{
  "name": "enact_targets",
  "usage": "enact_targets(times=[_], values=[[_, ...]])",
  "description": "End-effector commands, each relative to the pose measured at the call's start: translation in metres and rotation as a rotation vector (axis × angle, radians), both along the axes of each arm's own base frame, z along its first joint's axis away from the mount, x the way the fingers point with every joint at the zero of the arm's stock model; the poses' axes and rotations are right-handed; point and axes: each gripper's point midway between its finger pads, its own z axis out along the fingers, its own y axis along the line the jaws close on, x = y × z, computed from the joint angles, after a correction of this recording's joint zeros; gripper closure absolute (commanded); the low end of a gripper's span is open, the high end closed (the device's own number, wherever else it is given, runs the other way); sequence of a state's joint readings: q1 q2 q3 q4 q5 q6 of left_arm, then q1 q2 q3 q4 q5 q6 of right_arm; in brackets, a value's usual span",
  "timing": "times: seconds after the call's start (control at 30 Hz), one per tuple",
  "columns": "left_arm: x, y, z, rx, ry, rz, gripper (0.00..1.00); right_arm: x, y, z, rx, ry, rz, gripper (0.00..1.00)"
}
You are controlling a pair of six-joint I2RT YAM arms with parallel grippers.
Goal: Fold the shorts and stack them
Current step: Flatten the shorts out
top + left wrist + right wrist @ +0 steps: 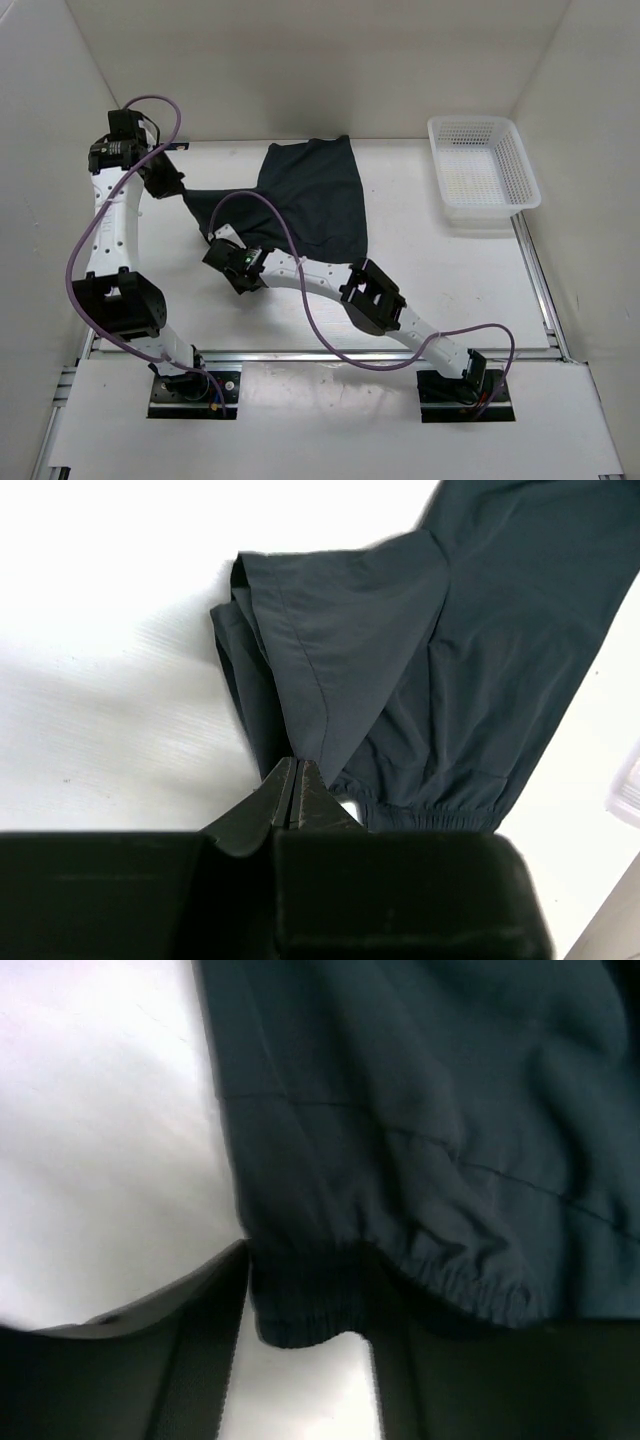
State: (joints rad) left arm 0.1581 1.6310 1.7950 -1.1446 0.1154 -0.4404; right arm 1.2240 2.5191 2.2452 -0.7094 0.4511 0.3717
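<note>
Dark navy shorts [310, 195] on the worktop [430, 280], both hands at their left side.
Left hand [295, 765] is closed tight, pinching a fabric edge. Right hand [305, 1280] is partly wide, fingers either side of the waistband corner. The shorts lie mid-worktop, well apart from the white basket [483, 165].

The left arm [108, 215] rises along the left side of the frame, its wrist bent over at upper left. The left tool [168, 183] has both fingers [285, 800] pressed together, pinching an edge of the shorts [400, 660]. The right arm [330, 285] stretches low from lower right toward centre. The right tool [220, 243] points down-right, its fingers [200, 1350] apart either side of the waistband corner.
</note>
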Motion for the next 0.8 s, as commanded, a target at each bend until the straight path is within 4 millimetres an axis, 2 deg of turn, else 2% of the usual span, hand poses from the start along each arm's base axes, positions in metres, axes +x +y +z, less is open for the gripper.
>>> enact_targets(times=[0.0,0.03,0.07,0.1,0.13,0.17,0.2,0.23,0.27,0.3,0.33,0.37,0.4,0.43,0.47,0.5,0.53,0.57,0.6,0.63,0.67,0.7,0.73,0.77], values=[[-0.008,0.000,0.003,-0.001,-0.016,-0.017,0.90,0.010,-0.009,-0.002,-0.024,-0.017,-0.046,0.60],[-0.006,0.000,0.004,0.000,-0.025,-0.017,0.90,0.013,-0.016,-0.009,-0.039,-0.007,-0.064,0.87],[-0.007,0.000,0.001,-0.001,-0.016,-0.017,0.90,0.009,-0.019,-0.009,-0.032,0.011,-0.081,0.97],[-0.007,0.000,0.001,-0.001,-0.016,-0.017,0.90,0.013,-0.026,-0.001,-0.023,0.013,-0.101,1.00],[-0.006,0.000,-0.002,-0.001,-0.016,-0.017,0.90,0.011,-0.044,-0.013,-0.059,0.048,-0.117,1.00],[-0.006,0.000,-0.002,-0.001,-0.016,-0.017,0.90,0.006,-0.054,-0.013,-0.064,0.063,-0.143,1.00],[-0.008,0.004,-0.002,-0.001,-0.016,-0.008,0.90,0.012,-0.060,0.015,-0.001,0.049,-0.170,1.00],[-0.008,0.004,-0.004,-0.001,-0.014,-0.008,0.90,0.004,-0.097,-0.009,-0.075,0.081,-0.202,1.00],[-0.008,0.004,-0.004,-0.001,-0.014,-0.008,0.90,-0.002,-0.111,-0.008,-0.061,0.104,-0.228,1.00],[-0.009,0.005,-0.012,0.003,0.001,-0.002,0.90,-0.006,-0.118,0.020,0.015,0.087,-0.242,1.00],[-0.010,0.008,-0.015,0.001,0.011,0.007,0.90,-0.009,-0.138,0.021,0.007,0.099,-0.276,1.00],[-0.010,0.008,-0.018,0.001,0.011,0.007,0.90,-0.023,-0.176,0.001,-0.054,0.135,-0.327,1.00],[-0.008,0.007,-0.021,-0.007,0.008,0.001,0.90,-0.029,-0.193,0.024,-0.022,0.116,-0.353,1.00],[-0.013,0.001,-0.028,-0.036,0.027,-0.006,0.90,-0.035,-0.211,0.024,-0.034,0.114,-0.381,1.00],[-0.010,-0.002,-0.030,-0.060,0.018,-0.006,0.90,-0.048,-0.240,0.026,-0.050,0.114,-0.411,1.00],[-0.013,-0.006,-0.030,-0.077,0.012,-0.007,0.90,-0.055,-0.261,0.026,-0.074,0.110,-0.469,1.00],[-0.018,-0.016,-0.042,-0.100,0.039,-0.017,0.90,-0.060,-0.276,0.027,-0.088,0.102,-0.503,1.00],[-0.024,-0.018,-0.047,-0.109,0.055,-0.006,0.90,-0.068,-0.298,0.028,-0.106,0.094,-0.538,1.00],[-0.027,-0.023,-0.044,-0.111,0.027,-0.010,0.90,-0.076,-0.316,0.027,-0.135,0.096,-0.596,1.00],[-0.038,-0.029,-0.062,-0.133,0.070,0.004,0.90,-0.080,-0.327,0.027,-0.149,0.088,-0.625,1.00],[-0.044,-0.031,-0.067,-0.142,0.077,0.016,0.90,-0.083,-0.343,0.026,-0.168,0.069,-0.656,1.00],[-0.053,-0.038,-0.065,-0.149,0.058,-0.003,0.81,-0.088,-0.351,0.024,-0.181,0.075,-0.686,1.00],[-0.066,-0.049,-0.085,-0.174,0.094,-0.018,0.68,-0.089,-0.357,0.023,-0.196,0.067,-0.702,0.96],[-0.075,-0.053,-0.090,-0.197,0.100,-0.022,0.52,-0.092,-0.362,0.022,-0.202,0.068,-0.713,0.70]])
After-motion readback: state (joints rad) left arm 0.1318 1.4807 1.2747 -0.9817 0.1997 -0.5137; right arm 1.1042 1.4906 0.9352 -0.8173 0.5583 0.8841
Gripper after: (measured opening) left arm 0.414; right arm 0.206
